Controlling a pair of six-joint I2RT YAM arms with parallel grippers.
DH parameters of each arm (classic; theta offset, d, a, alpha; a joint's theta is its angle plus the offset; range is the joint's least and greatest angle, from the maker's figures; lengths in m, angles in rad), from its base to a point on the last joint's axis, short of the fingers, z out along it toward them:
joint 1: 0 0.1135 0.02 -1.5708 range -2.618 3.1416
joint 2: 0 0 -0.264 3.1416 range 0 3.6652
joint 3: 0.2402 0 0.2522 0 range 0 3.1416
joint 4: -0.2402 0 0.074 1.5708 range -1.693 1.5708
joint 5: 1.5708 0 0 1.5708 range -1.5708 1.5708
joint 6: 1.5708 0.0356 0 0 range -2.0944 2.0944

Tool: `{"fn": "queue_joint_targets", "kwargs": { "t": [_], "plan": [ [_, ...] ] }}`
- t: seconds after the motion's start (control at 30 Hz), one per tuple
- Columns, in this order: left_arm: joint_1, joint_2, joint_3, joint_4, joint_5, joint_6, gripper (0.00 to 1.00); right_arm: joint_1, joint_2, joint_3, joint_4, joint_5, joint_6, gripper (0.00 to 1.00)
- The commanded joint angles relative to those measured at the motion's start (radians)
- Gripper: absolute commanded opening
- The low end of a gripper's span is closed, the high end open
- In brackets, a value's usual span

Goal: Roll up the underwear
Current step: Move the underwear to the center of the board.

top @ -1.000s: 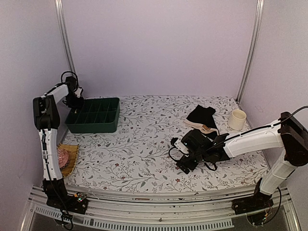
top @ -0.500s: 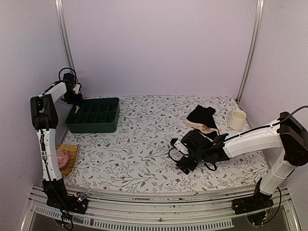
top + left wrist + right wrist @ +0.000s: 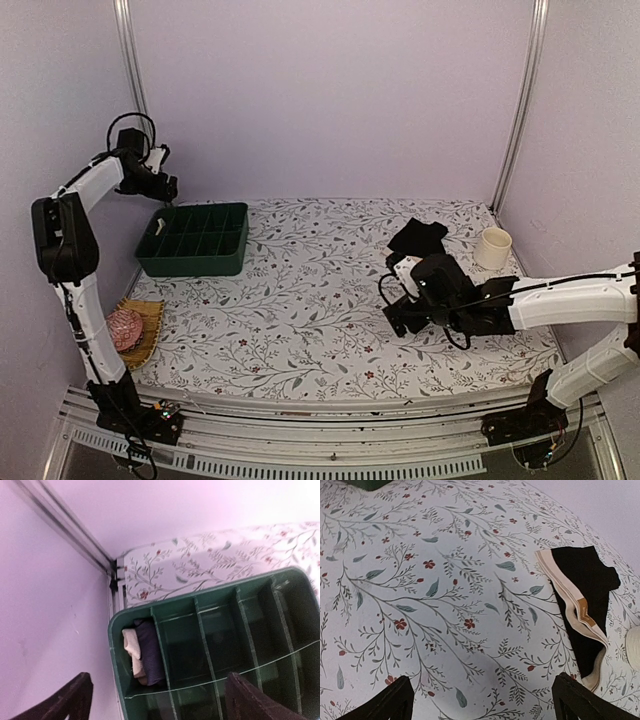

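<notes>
L tool (image 3: 160, 696) open above green tray (image 3: 114, 650); rolled underwear (image 3: 146, 652) sits in its corner compartment; R tool (image 3: 485, 700) open, empty, low over desk (image 3: 420, 605), near flat black underwear (image 3: 582, 592) w/ cream band.

Tray (image 3: 114, 660): cut off at right and bottom edges beneath the left end effector (image 3: 160, 700). Cup (image 3: 634, 647): cut off at the edge, right of the right end effector (image 3: 487, 702).

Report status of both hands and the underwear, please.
Left hand open above tray. Right hand open, empty, near flat black underwear. One rolled piece in tray corner compartment. Path clear.
</notes>
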Motion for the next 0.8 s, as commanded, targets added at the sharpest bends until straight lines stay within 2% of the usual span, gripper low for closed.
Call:
{"fn": "queue_joint_targets", "kwargs": {
  "t": [0.0, 0.1, 0.2, 0.4, 0.57, 0.77],
  "plan": [
    [-0.102, -0.166, -0.100, 0.068, 0.073, 0.061, 0.98, -0.111, -0.083, 0.012, -0.006, 0.023, 0.106, 0.99],
    [-0.209, -0.249, -0.214, 0.090, 0.085, 0.091, 0.98, -0.191, -0.085, 0.079, -0.086, 0.009, 0.134, 0.99],
    [-0.363, -0.301, -0.336, 0.127, 0.049, 0.128, 0.99, -0.256, -0.075, 0.135, -0.131, -0.011, 0.167, 0.99],
    [-0.616, -0.257, -0.424, 0.152, 0.053, 0.113, 0.98, -0.360, -0.004, 0.154, -0.095, -0.001, 0.239, 0.99],
    [-0.700, -0.143, -0.402, 0.151, 0.095, 0.050, 0.99, -0.453, 0.081, 0.124, -0.022, -0.033, 0.288, 0.99],
    [-0.677, 0.001, -0.368, 0.174, 0.021, -0.012, 0.99, -0.546, 0.149, 0.102, -0.003, -0.087, 0.316, 0.99]
  ]
}}
